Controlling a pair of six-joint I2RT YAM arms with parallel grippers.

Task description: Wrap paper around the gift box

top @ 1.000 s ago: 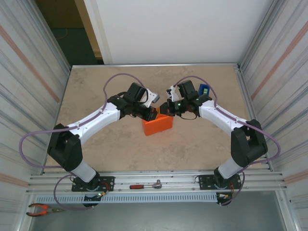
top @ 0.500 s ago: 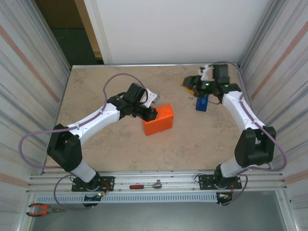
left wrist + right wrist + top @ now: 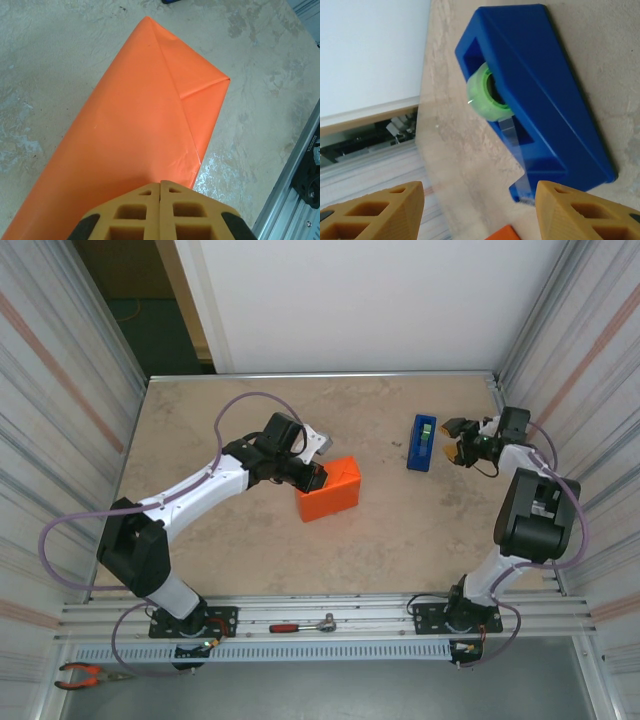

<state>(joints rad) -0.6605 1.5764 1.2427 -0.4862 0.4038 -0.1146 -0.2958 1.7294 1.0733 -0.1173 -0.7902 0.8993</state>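
Most folds look done: paper [image 3: 125,140] wraps the box mid-frame under the left hand [image 3: 160,190], pressed together; right hand [image 3: 460,443], spread, by the tape dispenser [image 3: 422,442] at right; taping remains

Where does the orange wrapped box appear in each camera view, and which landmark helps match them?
Top external: orange wrapped box near the middle of the picture.
Left wrist: the box crosses the frame diagonally, folded end at upper right.
Right wrist: an orange corner at the bottom edge, apparently the same box.
Shared landmark: blue tape dispenser, right of the box from above, above that corner at the wrist.
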